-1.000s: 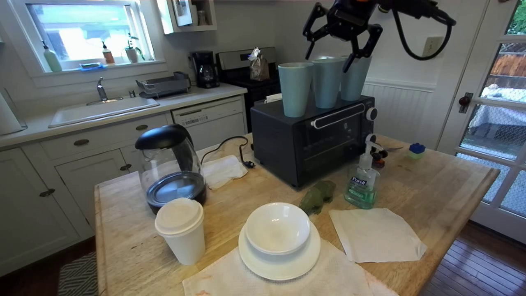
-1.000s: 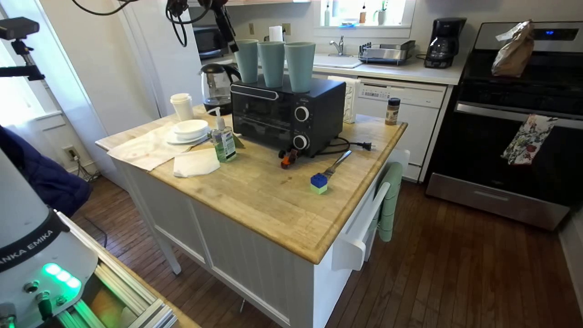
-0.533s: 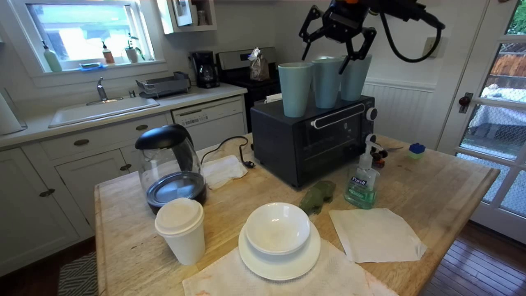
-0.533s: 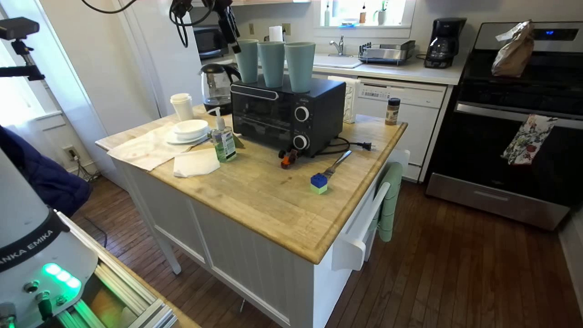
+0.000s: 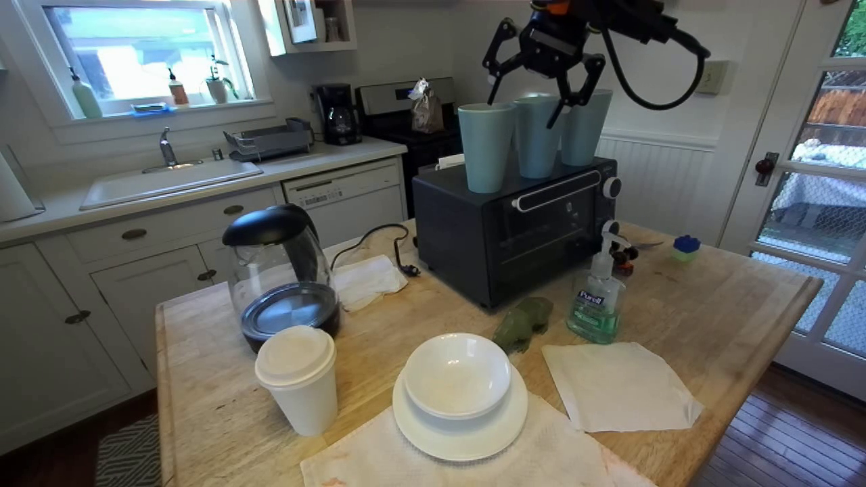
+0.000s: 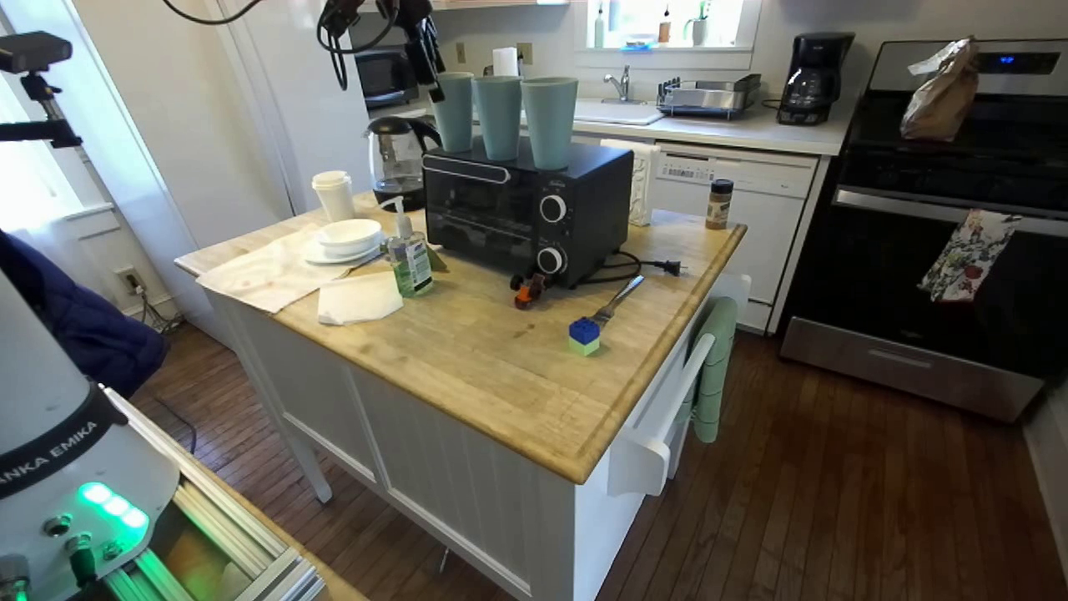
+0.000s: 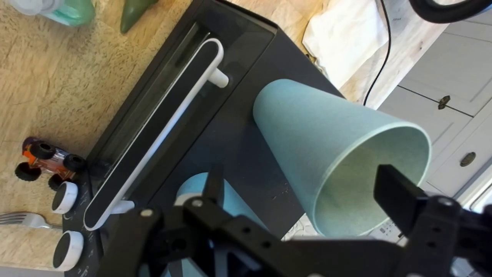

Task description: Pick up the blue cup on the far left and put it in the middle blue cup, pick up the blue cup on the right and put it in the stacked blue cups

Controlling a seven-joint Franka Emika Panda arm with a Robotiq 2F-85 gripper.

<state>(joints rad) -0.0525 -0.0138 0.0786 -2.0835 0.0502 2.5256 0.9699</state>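
Spread wide at the gripper [image 5: 521, 113], with two fingers [image 7: 392, 188] well apart, holding nothing. Hanging near the mouths of three blue cups [image 6: 499, 121]; in the wrist view, reaching with one finger across the mouth of the left cup [image 7: 303, 130], whether inside or in front, impossible to tell.

Below, find one wooden table [image 5: 720, 304], on it one black oven [image 5: 467, 233], and on that the cups, upright in a row. Look alike in both exterior views: plain, dusty blue-green, tapered, narrow at the foot and wide at the mouth. In the wrist view, at the left cup, pale along the rim and greener inside.

Crossed by a finger in an exterior view, at the edges of the middle cup [image 5: 534, 145] and right cup [image 5: 586, 135]. Largely covered by the gripper in the wrist view, at the middle cup; reduced near the bottom edge to blue patches, perhaps of the right cup.

Count one kettle [image 5: 274, 270], one plate [image 5: 460, 446] bearing one bowl [image 5: 457, 379], one white cup [image 5: 298, 392], and one bottle [image 5: 597, 304], cut off at the top of the wrist view. Smaller, find one green object [image 5: 521, 326], hard to make out, one fork [image 7: 34, 221], one toy car [image 7: 50, 161] beside the oven, one block [image 6: 584, 335].
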